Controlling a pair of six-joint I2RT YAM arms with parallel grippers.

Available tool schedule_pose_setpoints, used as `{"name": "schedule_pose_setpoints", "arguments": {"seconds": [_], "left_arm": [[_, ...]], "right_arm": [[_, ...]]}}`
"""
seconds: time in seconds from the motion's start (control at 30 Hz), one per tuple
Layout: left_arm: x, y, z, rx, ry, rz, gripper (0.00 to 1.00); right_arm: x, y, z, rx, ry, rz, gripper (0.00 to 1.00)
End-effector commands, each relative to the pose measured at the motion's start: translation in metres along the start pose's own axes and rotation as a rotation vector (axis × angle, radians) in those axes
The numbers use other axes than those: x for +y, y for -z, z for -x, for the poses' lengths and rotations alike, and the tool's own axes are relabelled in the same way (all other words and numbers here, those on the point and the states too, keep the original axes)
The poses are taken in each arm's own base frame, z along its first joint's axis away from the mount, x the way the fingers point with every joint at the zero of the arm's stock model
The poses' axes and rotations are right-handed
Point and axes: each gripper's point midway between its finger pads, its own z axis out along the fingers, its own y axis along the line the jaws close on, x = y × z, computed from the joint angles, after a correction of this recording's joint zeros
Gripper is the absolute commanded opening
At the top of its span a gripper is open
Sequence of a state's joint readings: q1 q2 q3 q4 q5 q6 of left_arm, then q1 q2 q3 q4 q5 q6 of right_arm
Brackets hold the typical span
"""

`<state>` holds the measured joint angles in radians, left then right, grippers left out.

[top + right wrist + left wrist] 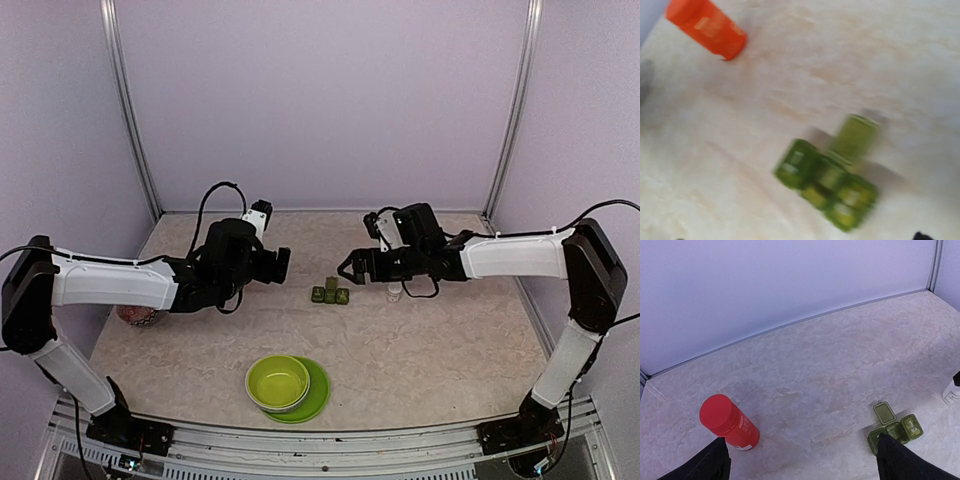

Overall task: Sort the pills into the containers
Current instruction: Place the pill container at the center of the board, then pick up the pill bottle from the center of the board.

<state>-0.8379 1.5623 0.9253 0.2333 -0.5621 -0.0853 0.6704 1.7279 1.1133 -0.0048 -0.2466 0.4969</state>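
1. Lime-green bowl (278,381) on its plate (320,398) sits nearest, near the surface's (450,350) front edge; no pills are visible anywhere, so their source is uncertain.
2. Dark green three-compartment strip box (329,294) lies mid-surface between both arms; one lid (884,412) stands open.
3. Spread fully, the left jaws grip nothing; the right jaws likewise stand wide, holding nothing.
4. Either jaws nudging the light box could slide or tip it, or knock the lid shut.
5. Small white bottle (394,293) just beside the right jaws could topple if that arm sweeps low.
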Motion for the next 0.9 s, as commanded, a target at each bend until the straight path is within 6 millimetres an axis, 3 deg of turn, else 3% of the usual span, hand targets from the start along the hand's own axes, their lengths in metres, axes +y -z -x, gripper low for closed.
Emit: {"name": "schedule_pose_setpoints", "arguments": {"seconds": [0.0, 0.33, 0.63, 0.87], "left_arm": [[-0.023, 0.004, 0.033, -0.071, 0.036, -0.136, 0.99], [-0.06, -0.006, 0.034, -0.036, -0.063, -0.188, 0.99], [-0.073, -0.006, 0.024, -0.02, -0.071, -0.208, 0.99], [-0.068, -0.004, 0.016, -0.007, -0.066, -0.193, 0.99]], "right_arm": [[-0.045, 0.019, -0.002, -0.041, 0.007, -0.11, 0.96], [-0.089, 0.039, -0.014, -0.073, -0.002, -0.209, 0.96], [-0.116, 0.024, -0.026, -0.04, 0.021, -0.298, 0.87], [-0.127, 0.004, -0.037, 0.006, 0.024, -0.309, 0.8]]}}
